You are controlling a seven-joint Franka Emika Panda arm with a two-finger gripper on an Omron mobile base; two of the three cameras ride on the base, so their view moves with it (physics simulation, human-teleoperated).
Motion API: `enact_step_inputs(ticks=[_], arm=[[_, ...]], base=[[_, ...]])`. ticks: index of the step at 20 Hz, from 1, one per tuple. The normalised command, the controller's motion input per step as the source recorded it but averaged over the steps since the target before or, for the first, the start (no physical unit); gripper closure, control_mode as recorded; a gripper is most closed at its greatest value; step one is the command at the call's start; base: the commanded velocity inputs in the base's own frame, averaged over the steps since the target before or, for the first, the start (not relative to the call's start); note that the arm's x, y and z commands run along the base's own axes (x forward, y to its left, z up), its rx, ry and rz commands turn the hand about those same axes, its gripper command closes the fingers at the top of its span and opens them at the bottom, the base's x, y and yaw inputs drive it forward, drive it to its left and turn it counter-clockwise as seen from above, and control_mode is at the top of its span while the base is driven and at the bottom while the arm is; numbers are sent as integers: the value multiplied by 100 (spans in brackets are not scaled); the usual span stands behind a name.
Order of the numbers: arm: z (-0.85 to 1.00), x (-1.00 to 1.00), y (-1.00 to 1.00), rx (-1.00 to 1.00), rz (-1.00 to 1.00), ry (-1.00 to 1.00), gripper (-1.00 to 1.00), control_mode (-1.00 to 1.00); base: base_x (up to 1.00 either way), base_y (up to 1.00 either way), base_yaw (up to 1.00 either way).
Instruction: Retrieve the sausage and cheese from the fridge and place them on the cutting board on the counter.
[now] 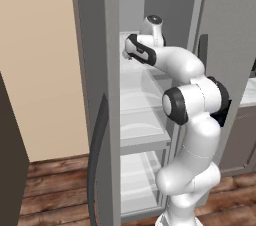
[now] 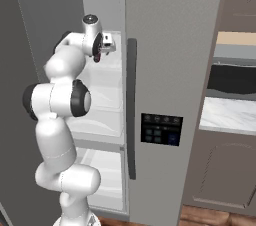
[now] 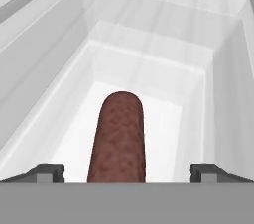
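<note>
The sausage [image 3: 119, 136], a dark reddish-brown cylinder, lies lengthwise on a clear fridge shelf, above a white bin [image 3: 163, 74]. My gripper [image 3: 127, 173] is open. Its two dark fingertips [image 3: 45, 172] stand wide on either side of the sausage's near end without touching it. The fridge [image 2: 170, 70] is grey, with its left door [image 1: 95, 70] swung open. My arm reaches into its upper shelves, and the hand [image 2: 107, 45] sits at the top shelf. A strip of the white marble counter [image 2: 230, 112] lies right of the fridge. The cheese and the cutting board are out of view.
White shelves [image 1: 140, 125] step down inside the fridge below my arm. The right fridge door has a long dark handle [image 2: 131, 105] and a control panel [image 2: 161, 129]. Grey-brown cabinets [image 2: 220, 175] stand under the counter. The bin's walls show through the clear shelf, below the sausage.
</note>
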Motion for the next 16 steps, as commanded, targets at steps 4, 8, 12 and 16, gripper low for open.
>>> enact_step_inputs(ticks=[4,8,12,16], arm=[[-65,-3,4,0,0,3,100,-100],[-71,-8,12,0,0,0,100,-100],[-54,0,0,0,0,0,100,-100],[-44,-10,0,0,0,0,100,-100]], base=[[0,0,0],[0,0,0],[0,0,0],[0,0,0]])
